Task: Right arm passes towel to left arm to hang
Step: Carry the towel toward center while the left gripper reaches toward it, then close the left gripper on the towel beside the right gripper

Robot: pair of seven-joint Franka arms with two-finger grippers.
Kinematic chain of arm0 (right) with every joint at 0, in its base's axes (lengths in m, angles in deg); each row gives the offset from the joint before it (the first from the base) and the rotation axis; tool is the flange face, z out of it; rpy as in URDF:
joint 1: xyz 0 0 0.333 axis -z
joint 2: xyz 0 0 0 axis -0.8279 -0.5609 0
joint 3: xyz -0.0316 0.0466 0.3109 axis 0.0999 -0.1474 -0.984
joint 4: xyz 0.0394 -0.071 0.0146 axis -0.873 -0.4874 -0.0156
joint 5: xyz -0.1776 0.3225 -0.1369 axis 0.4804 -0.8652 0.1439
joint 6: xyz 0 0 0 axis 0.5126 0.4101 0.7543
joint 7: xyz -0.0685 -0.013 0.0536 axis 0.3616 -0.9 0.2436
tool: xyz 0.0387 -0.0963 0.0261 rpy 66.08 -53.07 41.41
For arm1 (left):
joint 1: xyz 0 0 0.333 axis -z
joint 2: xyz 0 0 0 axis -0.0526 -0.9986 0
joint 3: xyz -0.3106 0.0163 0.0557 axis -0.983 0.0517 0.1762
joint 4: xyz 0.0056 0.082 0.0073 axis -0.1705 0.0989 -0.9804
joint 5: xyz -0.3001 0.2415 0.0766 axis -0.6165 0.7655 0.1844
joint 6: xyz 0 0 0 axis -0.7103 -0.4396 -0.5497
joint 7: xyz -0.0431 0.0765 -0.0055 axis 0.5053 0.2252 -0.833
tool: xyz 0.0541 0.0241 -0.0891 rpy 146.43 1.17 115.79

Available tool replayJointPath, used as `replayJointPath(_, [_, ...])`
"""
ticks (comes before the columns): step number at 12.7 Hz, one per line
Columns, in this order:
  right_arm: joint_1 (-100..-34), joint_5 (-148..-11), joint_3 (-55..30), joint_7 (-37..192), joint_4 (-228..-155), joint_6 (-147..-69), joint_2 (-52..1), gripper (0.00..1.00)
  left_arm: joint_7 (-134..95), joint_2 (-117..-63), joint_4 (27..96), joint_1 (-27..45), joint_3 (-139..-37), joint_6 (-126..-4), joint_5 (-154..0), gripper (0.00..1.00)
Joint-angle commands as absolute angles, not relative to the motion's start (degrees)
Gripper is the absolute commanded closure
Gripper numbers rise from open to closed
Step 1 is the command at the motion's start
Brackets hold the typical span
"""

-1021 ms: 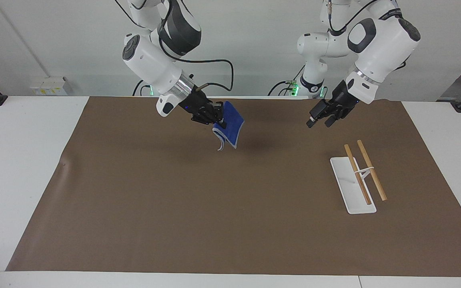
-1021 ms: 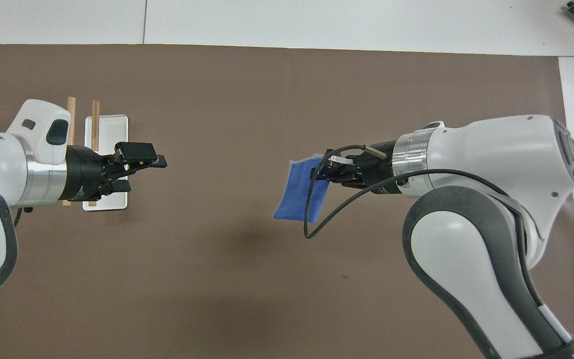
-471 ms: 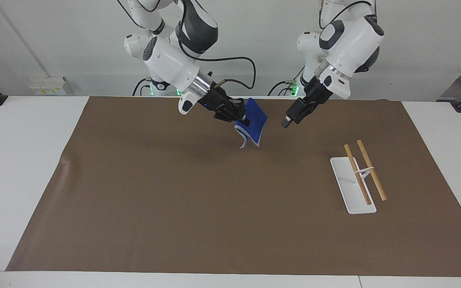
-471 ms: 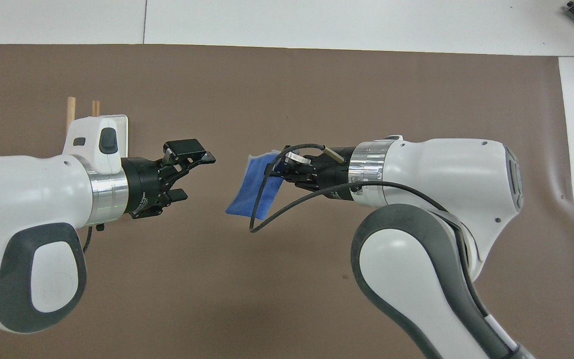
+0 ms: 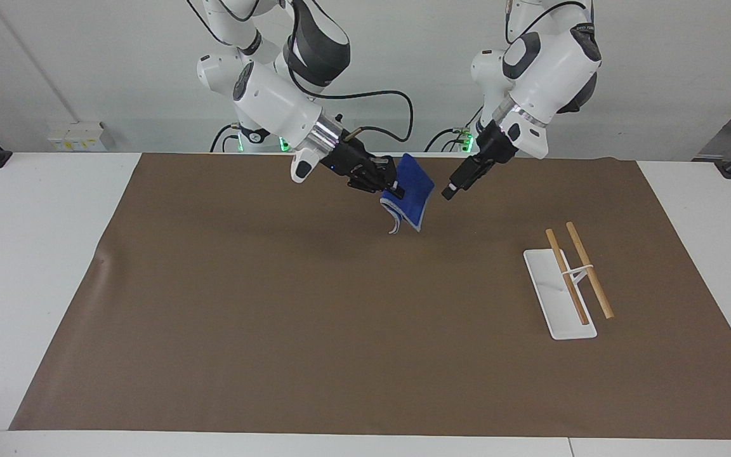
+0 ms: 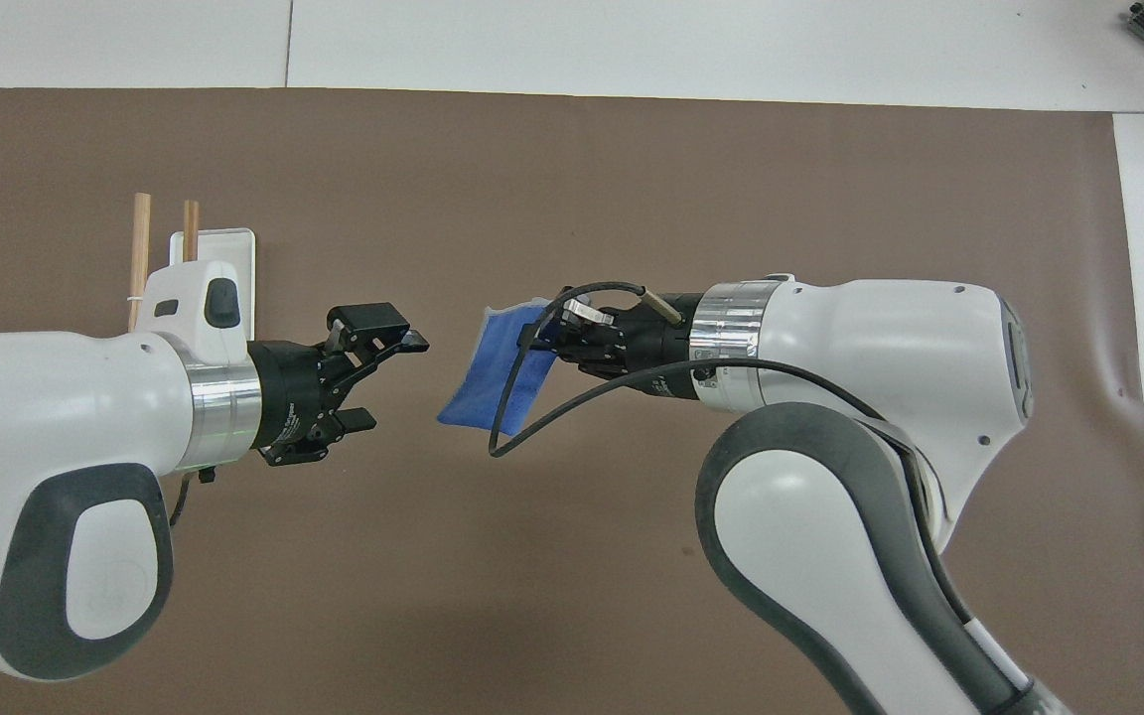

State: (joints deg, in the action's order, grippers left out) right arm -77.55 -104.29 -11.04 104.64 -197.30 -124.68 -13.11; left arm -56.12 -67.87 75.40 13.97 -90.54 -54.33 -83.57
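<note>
Left gripper (image 5: 449, 189) jaws apart, empty; right gripper (image 5: 386, 184) clamped on towel (image 5: 412, 193). Risk: right releasing early drops the towel onto mat (image 5: 315, 317).

No text, label, brand, number or sign can be read anywhere in either view. The left arm (image 5: 553, 54) carries a dark band with small markings near its elbow joint in the facing view, but they are too small to make out.

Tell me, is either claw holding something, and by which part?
The right gripper holds the blue towel by one edge; the left gripper is open, empty.
</note>
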Motion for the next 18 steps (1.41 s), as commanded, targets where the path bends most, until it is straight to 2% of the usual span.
replayJointPath(1, [-77.5,-105.98,-11.18,105.41,-197.3,-124.56,-13.07,1.0,-63.28,-64.39,80.47,14.74,-90.38,-55.68,-86.81,0.0])
replayJointPath(6, [-77.42,-105.98,-11.18,105.42,-197.3,-124.3,-13.07,1.0,-74.45,-64.38,83.04,22.02,-90.65,-67.8,-92.1,0.0])
replayJointPath(9, [-77.42,-105.98,-11.18,105.76,-197.3,-124.12,-13.07,1.0,-76.49,-64.65,82.95,23.0,-90.65,-69.67,-92.97,0.0])
replayJointPath(10, [-77.42,-105.98,-11.18,105.85,-197.3,-124.12,-13.07,1.0,-76.49,-64.74,82.95,23.0,-90.56,-69.84,-94.29,0.19])
replayJointPath(11, [-77.42,-105.98,-11.18,105.85,-197.3,-124.21,-13.07,1.0,-76.4,-64.74,82.95,23.0,-90.47,-70.02,-94.3,0.24])
replayJointPath(12, [-77.33,-105.89,-11.18,105.77,-197.3,-124.21,-13.07,1.0,-76.32,-64.74,82.95,22.57,-90.39,-70.11,-94.3,0.25])
replayJointPath(14, [-77.33,-105.89,-11.09,105.51,-197.3,-124.21,-13.07,1.0,-76.14,-65.09,82.69,22.04,-90.3,-71.24,-94.3,0.41])
replayJointPath(16, [-77.15,-105.8,-11.09,105.24,-197.21,-124.21,-12.98,1.0,-75.96,-65.35,82.77,22.12,-90.3,-73.01,-94.21,0.63])
replayJointPath(18, [-76.89,-105.28,-11.09,105.15,-197.13,-124.21,-12.98,1.0,-73.87,-65.35,82.86,22.12,-90.3,-72.92,-94.12,0.78])
